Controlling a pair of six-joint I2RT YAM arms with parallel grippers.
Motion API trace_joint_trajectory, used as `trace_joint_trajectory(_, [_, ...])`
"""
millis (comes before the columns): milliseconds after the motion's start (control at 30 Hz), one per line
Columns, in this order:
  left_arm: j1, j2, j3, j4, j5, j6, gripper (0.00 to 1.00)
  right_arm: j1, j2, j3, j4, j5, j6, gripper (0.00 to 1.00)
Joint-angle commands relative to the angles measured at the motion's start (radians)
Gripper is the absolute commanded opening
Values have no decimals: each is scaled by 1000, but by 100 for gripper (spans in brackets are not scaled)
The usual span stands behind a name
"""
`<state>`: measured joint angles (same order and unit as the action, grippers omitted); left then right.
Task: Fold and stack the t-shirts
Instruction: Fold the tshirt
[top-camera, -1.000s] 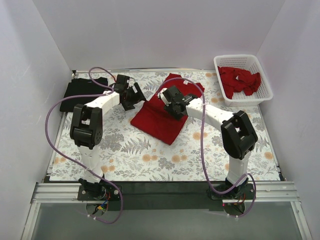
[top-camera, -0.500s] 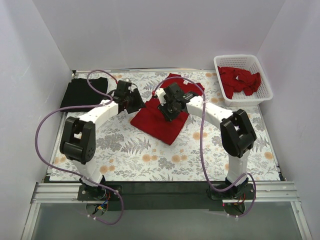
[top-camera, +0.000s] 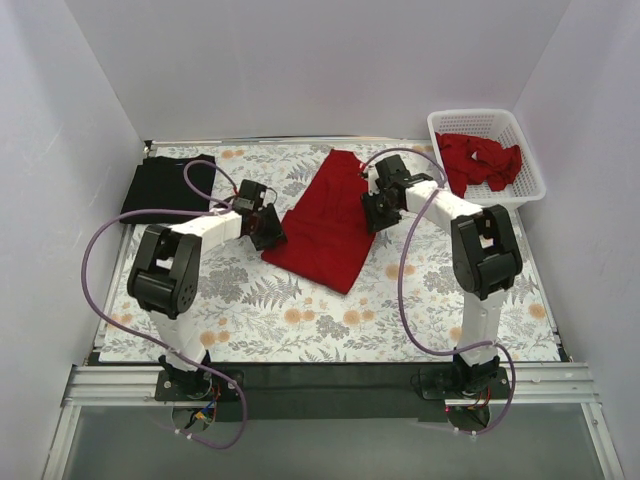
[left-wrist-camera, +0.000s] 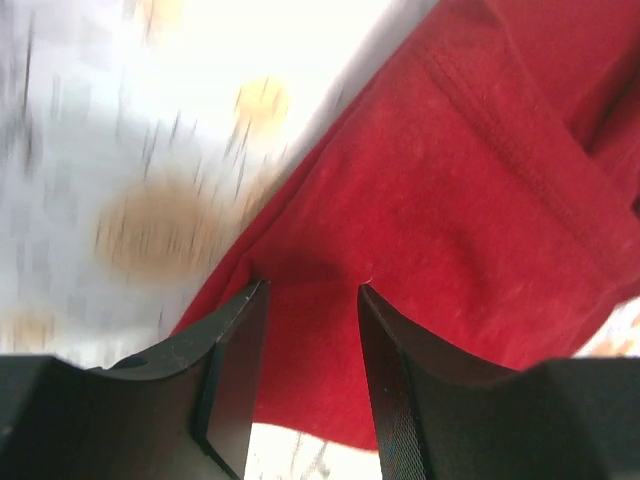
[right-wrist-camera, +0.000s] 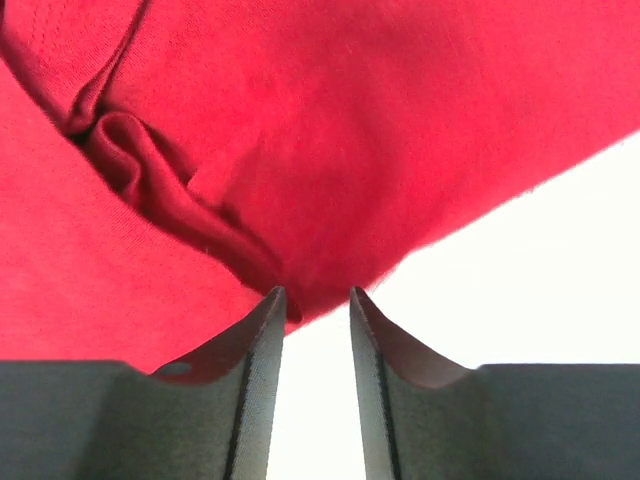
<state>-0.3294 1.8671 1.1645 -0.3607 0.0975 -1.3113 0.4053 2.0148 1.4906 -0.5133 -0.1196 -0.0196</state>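
White walls close in a table (top-camera: 250, 300) spread with a flowered cover. From where I stand, one red t-shirt (top-camera: 330, 225) lies near the middle as a long strip, running from about 12 o'clock down toward 6 and leaning a little. A black t-shirt (top-camera: 160, 190) lies flat out at 10 o'clock. More red shirts (top-camera: 480, 160) sit heaped in the white basket (top-camera: 470, 114) at 2 o'clock.

The left gripper (top-camera: 268, 228) is down at the strip's 9 o'clock edge. Its fingers (left-wrist-camera: 235, 350) stand apart, with the cloth edge lying just at their tips, and I'd say it is not clamped. The right gripper (top-camera: 378, 208) is at the 2 o'clock edge with only a narrow gap. A point of red cloth reaches into that gap, but I cannot tell whether it bites.

The main worry, to my eye, is that right side. If the cloth is caught and the arm lifts off, it would drag the folded-in layer back open. The right wrist view also shows a ridge of bunched fabric close to the tips, and folding over it would likely leave a lump. On the left, the open fingers could hook the hem if they slide sideways rather than rise. The carry to the black shirt at 10 o'clock looks long for so limp a strip.
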Motion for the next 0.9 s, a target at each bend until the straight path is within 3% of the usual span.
trace_joint_trajectory(0, [-29,-100,-130,-127,33,-78,40,23,-163,-73,13,-58,130,35])
trace_joint_trajectory(133, [-51,-343,-297,-123,28,-184,46,23,-348,-275,41,-178,243,51])
trace_joint_trajectory(333, [-57,-568,-410,-126,-44,-249,64,27,-606,-636,183,-314,437,56])
trace_joint_trajectory(433, [-59,-574,-440,-141,-50,-243,71,30,-665,-775,329,-403,567,57])
trace_joint_trajectory(633, [-59,-487,-428,-118,-53,-212,73,33,-691,-930,572,-423,721,56])
trace_joint_trajectory(867, [-60,-390,-387,-121,-56,-175,63,56,-648,-987,667,-411,814,55])
